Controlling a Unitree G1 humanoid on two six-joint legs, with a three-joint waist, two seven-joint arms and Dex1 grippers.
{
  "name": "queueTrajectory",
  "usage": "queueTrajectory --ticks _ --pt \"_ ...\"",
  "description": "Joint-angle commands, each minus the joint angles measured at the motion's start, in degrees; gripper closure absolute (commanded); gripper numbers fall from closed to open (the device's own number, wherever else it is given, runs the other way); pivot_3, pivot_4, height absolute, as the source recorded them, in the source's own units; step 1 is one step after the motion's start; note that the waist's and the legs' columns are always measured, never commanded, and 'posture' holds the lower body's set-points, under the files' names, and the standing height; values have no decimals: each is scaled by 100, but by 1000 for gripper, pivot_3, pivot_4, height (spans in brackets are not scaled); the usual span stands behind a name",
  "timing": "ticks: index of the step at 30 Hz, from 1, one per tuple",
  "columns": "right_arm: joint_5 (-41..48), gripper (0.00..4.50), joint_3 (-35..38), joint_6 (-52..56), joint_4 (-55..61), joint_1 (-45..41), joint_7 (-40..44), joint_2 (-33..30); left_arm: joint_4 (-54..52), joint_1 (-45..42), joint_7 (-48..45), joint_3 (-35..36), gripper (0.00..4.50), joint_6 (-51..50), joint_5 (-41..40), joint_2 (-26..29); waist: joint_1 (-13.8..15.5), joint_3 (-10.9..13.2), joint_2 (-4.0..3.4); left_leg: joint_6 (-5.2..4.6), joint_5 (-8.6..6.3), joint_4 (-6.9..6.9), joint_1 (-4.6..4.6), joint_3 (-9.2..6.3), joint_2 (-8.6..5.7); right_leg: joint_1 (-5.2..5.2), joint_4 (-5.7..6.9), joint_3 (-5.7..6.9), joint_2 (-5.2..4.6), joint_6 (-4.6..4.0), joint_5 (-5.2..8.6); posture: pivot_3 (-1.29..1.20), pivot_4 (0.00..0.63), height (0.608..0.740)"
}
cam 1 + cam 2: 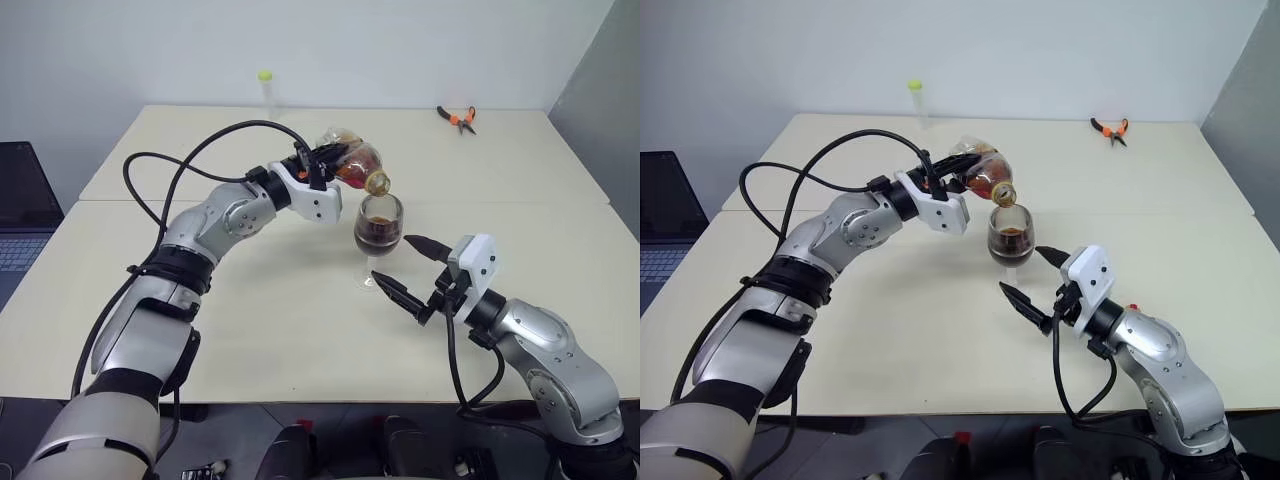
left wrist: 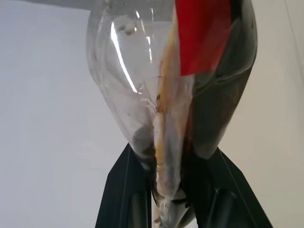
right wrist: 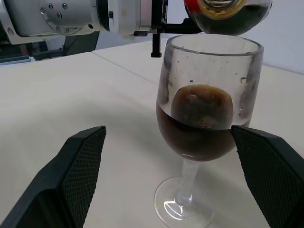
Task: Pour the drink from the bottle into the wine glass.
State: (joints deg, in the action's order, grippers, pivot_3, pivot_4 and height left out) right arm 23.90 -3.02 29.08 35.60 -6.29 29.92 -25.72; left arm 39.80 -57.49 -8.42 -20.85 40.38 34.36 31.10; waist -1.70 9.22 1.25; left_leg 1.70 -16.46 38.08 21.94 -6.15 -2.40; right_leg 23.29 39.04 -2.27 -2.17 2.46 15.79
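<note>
Pouring stage, well advanced. The left tool (image 1: 322, 166), just above centre of the left eye view, is clamped on the middle of the bottle (image 1: 352, 162), its two black fingers (image 2: 124, 190) pressed against the clear plastic on either side. The bottle lies tipped past level, neck pointing toward the right of the frame and slightly down, cap off, its open mouth directly over the rim of the wine glass (image 1: 379, 235) and close above it. Some of the drink (image 1: 987, 177) remains in the bottle, pooled toward the neck; the rear of the body looks largely drained.

The wine glass stands upright on the desk (image 1: 250, 330) at the centre of the frame, its bowl roughly half full of dark liquid (image 3: 202, 137) with a foamy patch on the surface. No spill is visible around the foot.

The right tool (image 1: 408, 270), lower right of centre, stands wide, its fingers spread to either side of the stem without touching it.

Done, by this judgement: bottle grasped, tilted, and most of the drink transferred. Left: emptying the remainder, then righting the bottle.

Farther out: a thin tube (image 1: 266, 90) at upper centre, and orange-handled pliers (image 1: 457, 117) at upper right.
</note>
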Motion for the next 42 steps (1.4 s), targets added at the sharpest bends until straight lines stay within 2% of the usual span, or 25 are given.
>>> queueTrajectory --ticks 1,12,17,23,30,36,42 --pt "127 0 196 -225 300 13 84 -27 -532 56 -177 406 3814 -310 -524 -50 0 0 0 0 0 0 0 0 0 0 0 0 0 0 0 0 150 740" --pt "600 0 541 -12 768 -151 209 -304 -1466 756 -890 1306 3815 -1875 -2104 -488 -3 -1 -1 1 0 3 -1 -1 3 -1 2 0 1 0 0 0 150 740" --pt "1038 0 638 339 1085 -394 203 -610 -2219 1343 -921 2098 3817 -3124 -3186 -866 -8 -4 -1 5 3 6 0 -3 5 -1 1 1 -1 -1 0 0 150 740" --pt "1512 0 689 756 1210 -657 172 -846 -2400 2040 -998 2569 3817 -3516 -3704 -912 -2 -4 -1 7 4 6 -3 -5 6 -4 2 2 0 -1 -1 0 150 740" --pt "1890 0 723 1019 1113 -1058 246 -1077 -1729 2404 -828 3010 3817 -3433 -4078 -1071 16 -6 2 5 3 9 -3 -4 4 -7 0 3 -3 -2 -1 0 150 740" --pt "2240 0 683 1351 1082 -1420 203 -1178 -784 2246 -913 3262 3817 -3238 -4343 -1201 15 -6 3 -3 -2 9 -2 -4 4 -7 -1 3 -5 -2 -1 0 150 740" --pt "2535 0 658 1625 1012 -1797 85 -1194 212 2000 -828 3203 3817 -3047 -4151 -1152 14 -7 5 -9 -5 8 0 -6 5 -6 -2 6 -5 -2 -2 0 150 740"
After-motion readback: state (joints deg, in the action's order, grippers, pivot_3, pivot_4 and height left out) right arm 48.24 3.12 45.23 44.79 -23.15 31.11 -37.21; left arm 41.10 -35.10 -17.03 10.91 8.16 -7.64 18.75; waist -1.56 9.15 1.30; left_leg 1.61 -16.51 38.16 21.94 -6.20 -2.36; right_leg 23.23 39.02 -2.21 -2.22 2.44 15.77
